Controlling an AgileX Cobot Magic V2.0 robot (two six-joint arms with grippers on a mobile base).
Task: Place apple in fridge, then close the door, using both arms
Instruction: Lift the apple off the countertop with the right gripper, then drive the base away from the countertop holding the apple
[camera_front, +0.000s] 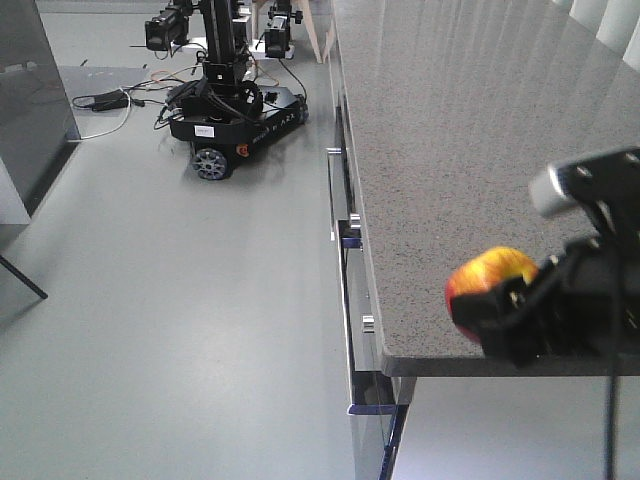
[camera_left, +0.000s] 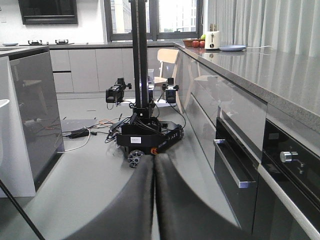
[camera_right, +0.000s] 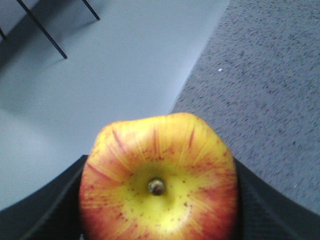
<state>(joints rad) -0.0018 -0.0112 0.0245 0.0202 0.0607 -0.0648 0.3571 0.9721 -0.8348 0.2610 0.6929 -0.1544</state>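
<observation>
Now, right claw (camera_front: 505, 305) pinching apple (camera_right: 157, 185), stem facing the palm, left claw (camera_left: 154, 200) pressed together.

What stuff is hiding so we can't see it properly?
- Bottom of the apple: right wrist view, cut off by the lower edge.
- Back of the apple: front view, the right gripper covers it.
- The left gripper: left wrist view, dark and blurred, too near.
- The fruit on the far counter: left wrist view, too small to name.

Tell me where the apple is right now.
The apple is held in the right gripper, lower right in the front view, at the near corner of the grey speckled countertop.
</observation>
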